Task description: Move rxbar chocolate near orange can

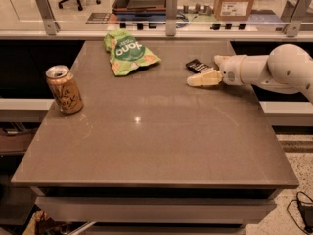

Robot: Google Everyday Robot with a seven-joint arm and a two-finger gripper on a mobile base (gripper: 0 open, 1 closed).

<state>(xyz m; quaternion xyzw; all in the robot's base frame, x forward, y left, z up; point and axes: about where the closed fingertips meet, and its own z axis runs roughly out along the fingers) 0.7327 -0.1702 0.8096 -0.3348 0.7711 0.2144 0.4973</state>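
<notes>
The rxbar chocolate [197, 65] is a small flat black bar lying on the table at the right rear. My gripper [204, 70] reaches in from the right at table height. Its jaws stand open, with one cream finger [203, 78] just in front of the bar and the other finger [221, 59] behind the bar's right end. The bar lies between them, partly hidden. The orange can [64, 89] stands upright near the table's left edge, far from the bar.
A green snack bag [128, 51] lies at the table's rear, left of the bar. The grey table [156, 141] has a glass rail with metal posts [170, 6] behind it. A cardboard box [237, 0] sits beyond the rail.
</notes>
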